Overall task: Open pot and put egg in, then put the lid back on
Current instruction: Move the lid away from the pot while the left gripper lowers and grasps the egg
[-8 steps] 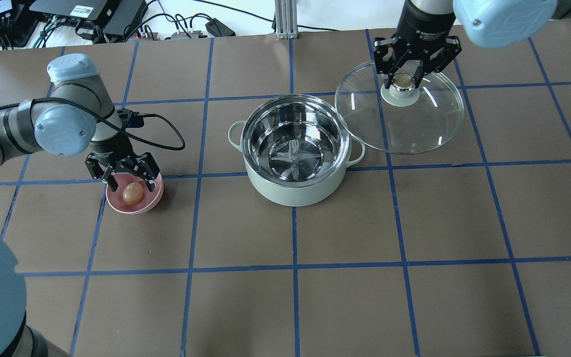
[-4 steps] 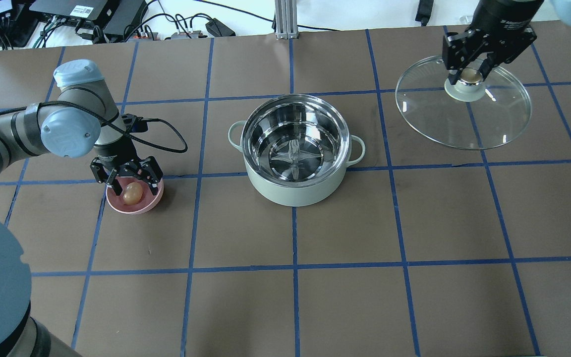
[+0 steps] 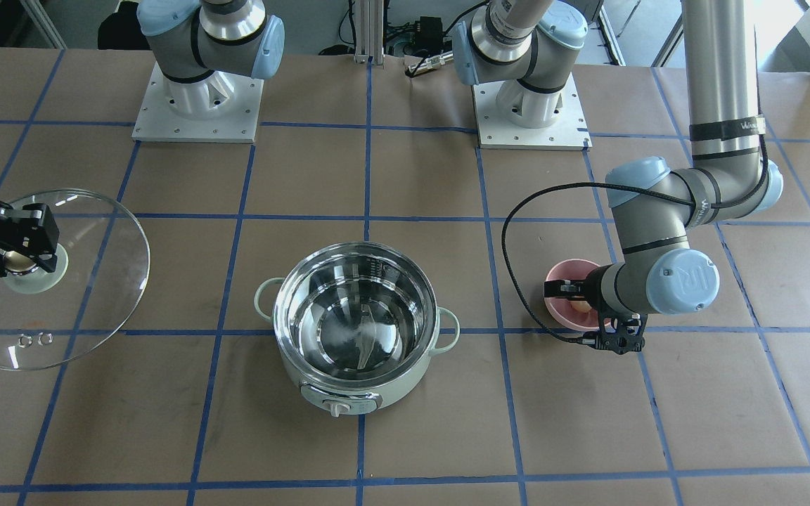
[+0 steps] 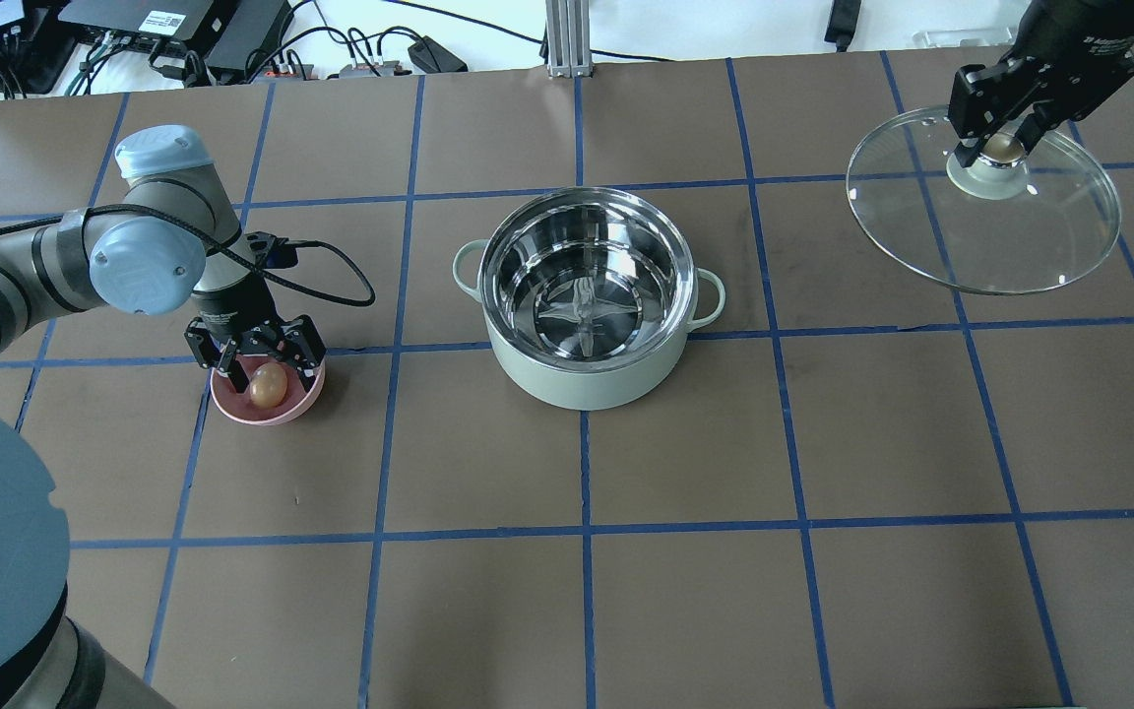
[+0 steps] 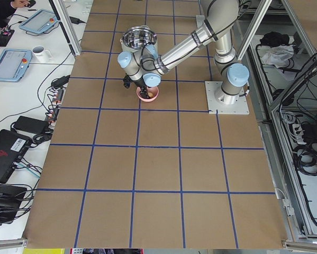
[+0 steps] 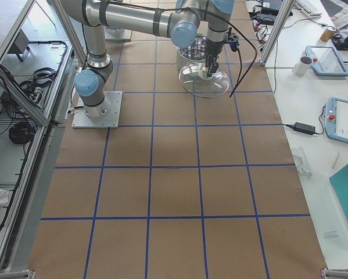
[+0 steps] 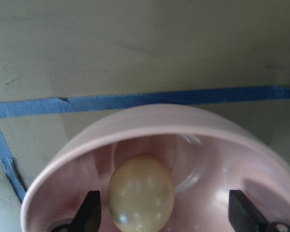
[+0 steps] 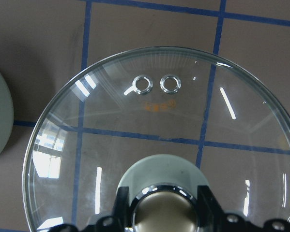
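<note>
Here, the lid (image 4: 1020,236) is held well to one side of the open pot (image 4: 587,379), with the right gripper (image 4: 1000,148) clamped on its knob (image 8: 161,212). The left gripper (image 4: 267,379) sits low in the pink bowl (image 4: 277,414), jaws apart astride the egg (image 4: 268,386). The egg lies nearer one finger (image 7: 89,212), so closing could roll it aside, tip the bowl, or crack the shell.

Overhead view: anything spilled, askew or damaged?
Nothing stands out. The pot stands upright and empty, the egg lies whole in the pink bowl with the open left gripper around it, and the right gripper holds the lid by its knob.
</note>
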